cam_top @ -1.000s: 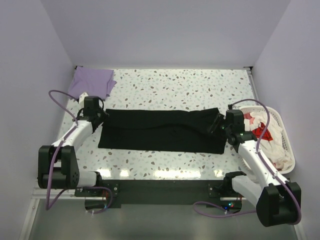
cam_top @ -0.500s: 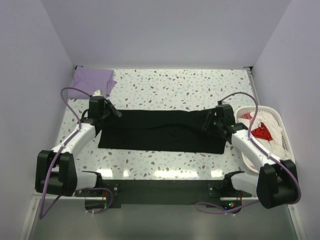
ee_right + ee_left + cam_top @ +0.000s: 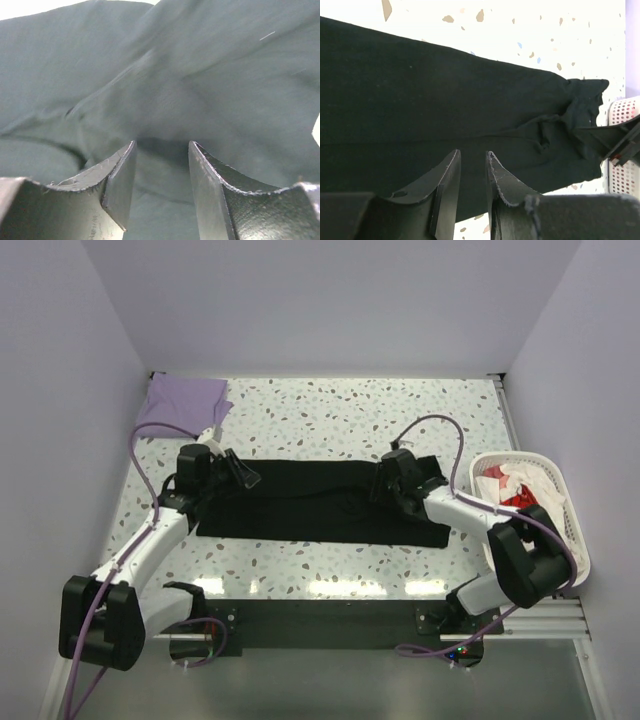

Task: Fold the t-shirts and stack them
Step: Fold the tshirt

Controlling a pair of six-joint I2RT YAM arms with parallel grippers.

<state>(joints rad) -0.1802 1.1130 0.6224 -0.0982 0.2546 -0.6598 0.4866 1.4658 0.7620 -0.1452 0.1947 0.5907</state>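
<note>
The black t-shirt point(image 3: 320, 508) lies folded into a long strip across the middle of the table. My left gripper point(image 3: 248, 474) hovers over its left part; in the left wrist view the gripper point(image 3: 473, 152) is open by a narrow gap, with the black cloth point(image 3: 420, 90) below. My right gripper point(image 3: 381, 485) is low over the shirt's right part. The right wrist view has this gripper point(image 3: 161, 145) open, just above the rumpled cloth point(image 3: 200, 75). The lavender t-shirt point(image 3: 185, 400) lies folded at the back left corner.
A white plastic basket point(image 3: 520, 453) with white, pink and red garments stands at the right table edge; its mesh wall point(image 3: 622, 115) also shows in the left wrist view. Walls close the table at the back and on both sides. Purple cables loop above both arms.
Both grippers have swung inward from the ends of the black t-shirt, the left one rightwards, the right one leftwards. The shirt lies about where it was.
</note>
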